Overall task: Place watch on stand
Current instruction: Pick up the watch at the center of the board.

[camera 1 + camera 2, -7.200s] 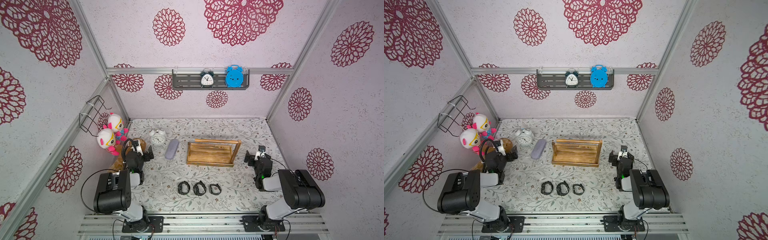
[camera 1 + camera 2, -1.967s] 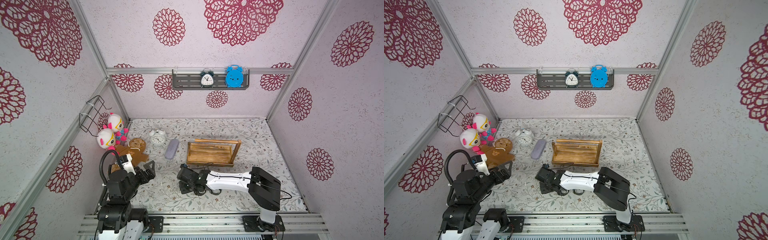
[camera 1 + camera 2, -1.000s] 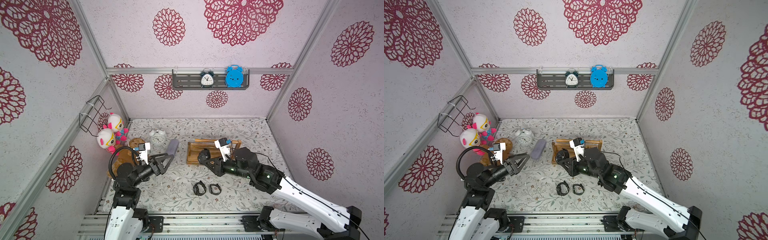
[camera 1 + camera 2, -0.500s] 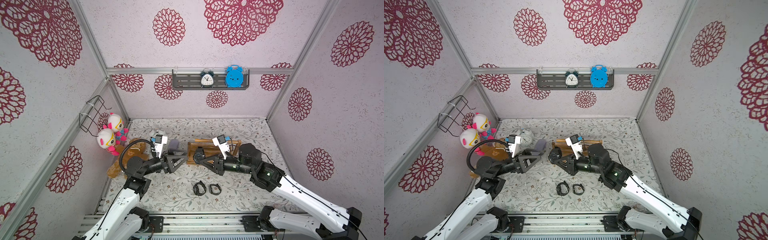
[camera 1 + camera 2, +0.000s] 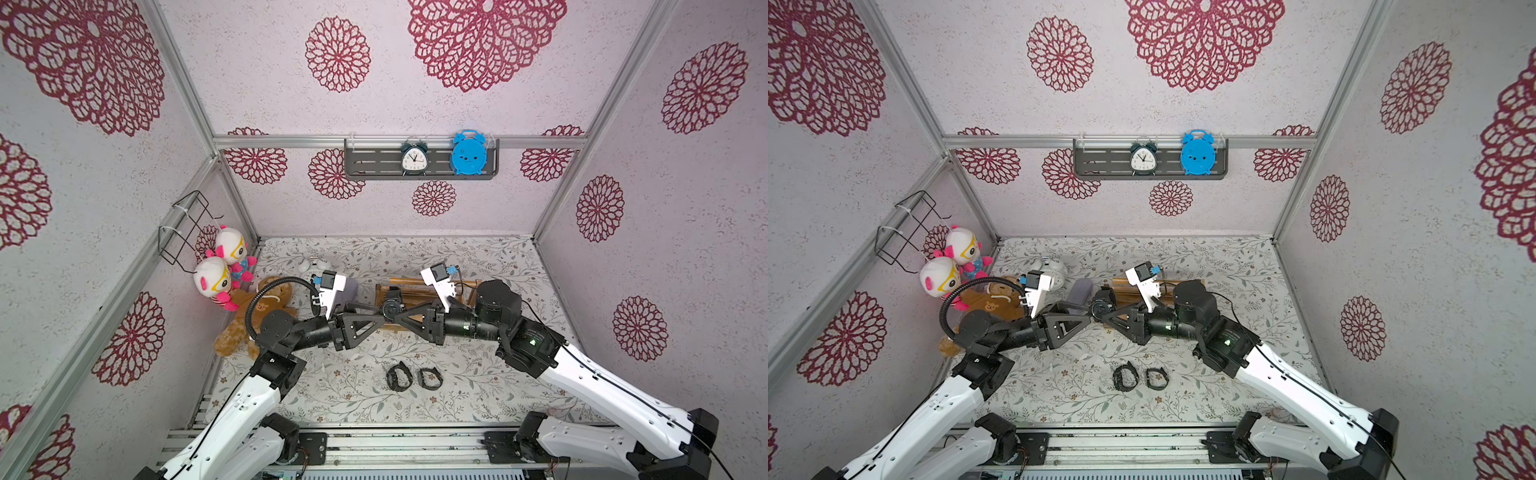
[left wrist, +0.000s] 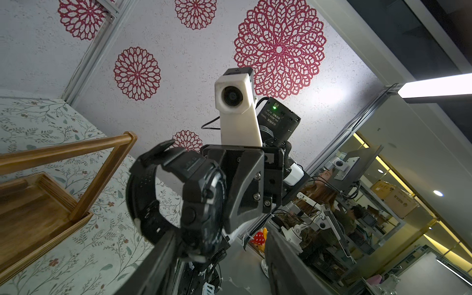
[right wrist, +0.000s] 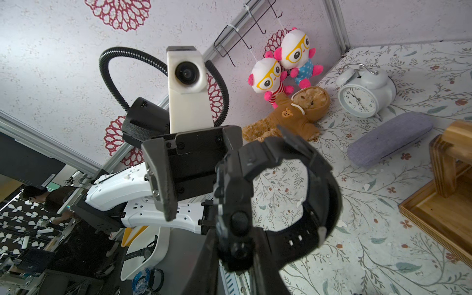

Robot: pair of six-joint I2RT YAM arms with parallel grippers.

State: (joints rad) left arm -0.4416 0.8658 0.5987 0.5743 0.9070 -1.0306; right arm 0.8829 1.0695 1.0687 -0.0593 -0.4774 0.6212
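A black watch (image 5: 392, 307) (image 5: 1102, 305) hangs in the air in front of the light-brown wooden stand (image 5: 411, 286) (image 5: 1126, 291). My right gripper (image 5: 400, 318) (image 7: 237, 235) is shut on the watch's case (image 7: 255, 194). From the opposite side my left gripper (image 5: 380, 313) (image 6: 222, 237) stands open at the watch (image 6: 199, 194); one finger (image 6: 163, 252) touches the case and the other is well apart from it. The stand's tray and bar (image 6: 38, 201) (image 7: 444, 204) are beside and below the watch. Two more black watches (image 5: 399, 376) (image 5: 430, 378) lie on the table.
A brown teddy bear (image 5: 259, 309), a white alarm clock (image 7: 362, 94) and a grey case (image 7: 388, 138) lie to the left of the stand. Two plush dolls (image 5: 220, 274) hang on the left wall. A dark shelf (image 5: 370, 160) with two clocks is on the back wall.
My left gripper has travelled right up to the watch, and its jaws have narrowed. The right gripper has closed on the watch and lifted it off the table.
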